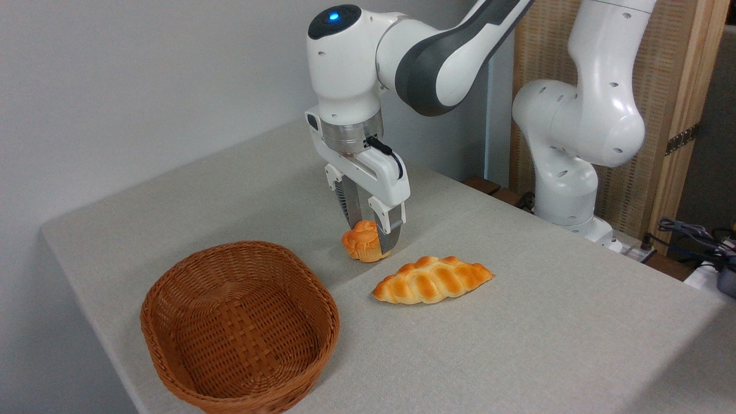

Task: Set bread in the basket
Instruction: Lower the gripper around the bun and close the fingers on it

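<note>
The bread (361, 242), a small orange-golden bun with a knotted top and a paler ridged base, sits low at the table's middle and leans slightly left. My gripper (371, 238) comes straight down on it, and its open jaws straddle the bun. The right finger (391, 236) shows in front of the bun, while the left one is partly hidden behind it. The bun's base still touches the cloth. The oval brown wicker basket (172, 287) stands empty at the front left, a short way from the bun.
A longer golden braided loaf (432, 279) lies just right of and in front of the bun. The arm's white base (566, 190) stands at the back right, with cables (690, 230) beyond it. The table's (517, 345) left edge runs just left of the basket.
</note>
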Controlling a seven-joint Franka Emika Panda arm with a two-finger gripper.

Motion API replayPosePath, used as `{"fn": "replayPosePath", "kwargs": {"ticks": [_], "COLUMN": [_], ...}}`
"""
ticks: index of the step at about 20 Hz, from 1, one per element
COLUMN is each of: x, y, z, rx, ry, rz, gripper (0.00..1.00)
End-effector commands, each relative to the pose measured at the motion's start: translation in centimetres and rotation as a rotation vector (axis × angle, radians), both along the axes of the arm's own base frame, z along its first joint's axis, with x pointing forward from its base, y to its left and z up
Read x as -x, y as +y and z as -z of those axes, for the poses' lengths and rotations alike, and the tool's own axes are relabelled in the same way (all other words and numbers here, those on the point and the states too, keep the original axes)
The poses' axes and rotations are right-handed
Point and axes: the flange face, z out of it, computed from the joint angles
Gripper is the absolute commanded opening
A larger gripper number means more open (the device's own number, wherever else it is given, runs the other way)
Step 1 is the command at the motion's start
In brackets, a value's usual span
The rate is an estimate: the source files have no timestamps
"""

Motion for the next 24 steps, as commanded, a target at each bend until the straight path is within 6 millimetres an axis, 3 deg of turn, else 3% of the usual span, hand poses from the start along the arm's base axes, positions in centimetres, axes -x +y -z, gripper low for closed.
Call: {"fn": "replayPosePath", "kwargs": {"ticks": [1, 4, 18, 24], "x": [0.19, 0.17, 0.24, 0.01], "y": [-0.13, -0.07, -0.03, -0.14], "z": [0.29, 0.29, 0.06, -0.67], "rx": [0.017, 0.017, 0.017, 0.018], "ry": [-0.013, -0.013, -0.007, -0.004], "rz": [0.010, 0.009, 0.009, 0.011], "gripper": [0.52, 0.36, 0.34, 0.25]}}
